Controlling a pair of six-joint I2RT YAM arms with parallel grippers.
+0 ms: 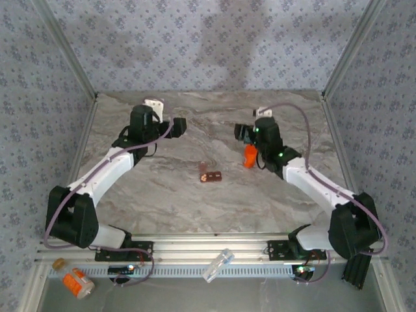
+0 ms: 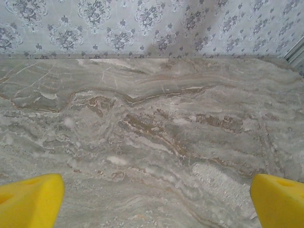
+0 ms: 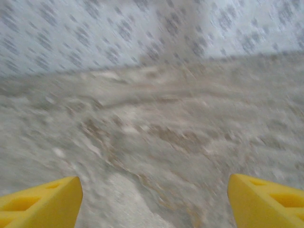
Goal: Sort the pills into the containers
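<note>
R claw (image 3: 154,190) is open: its yellow fingers (image 3: 40,202) sit in the bottom corners of the R wrist pic, wide apart, w/ nothing btw them but blurry desk (image 3: 156,133). In the top pic it is a bit right of the middle, and an orange thing (image 1: 249,156) lies just below it, by the arm; can't tell what it is. L claw (image 2: 156,194) is open too. Its fingers are in the bottom corners of its own pic, w/ bare desk btw them. In the top pic it is a bit left of the middle and holds nothing. Going out from the claws, the containers (image 1: 210,176), one small dark red-brown box, sit on the desk near the middle of the top pic. They are lower than both claws, btw them, and touch neither. Tiny pale bits lie inside the box's left end. Maybe pills, too small to tell. Far down, at the bottom edge, a clear tube (image 1: 218,265) lies on the metal rail (image 1: 175,268), and an orange bottle (image 1: 75,280) w/ a label is in the bottom left corner. Step, I think: early on, both claws are free and no pill is on its way to the box. Next move prob needs a claw to come down to whatever has the pills. Pills are tiny, so the claw must line up right over one, pinch it softly, then let it go over one little slot of the box.
</note>
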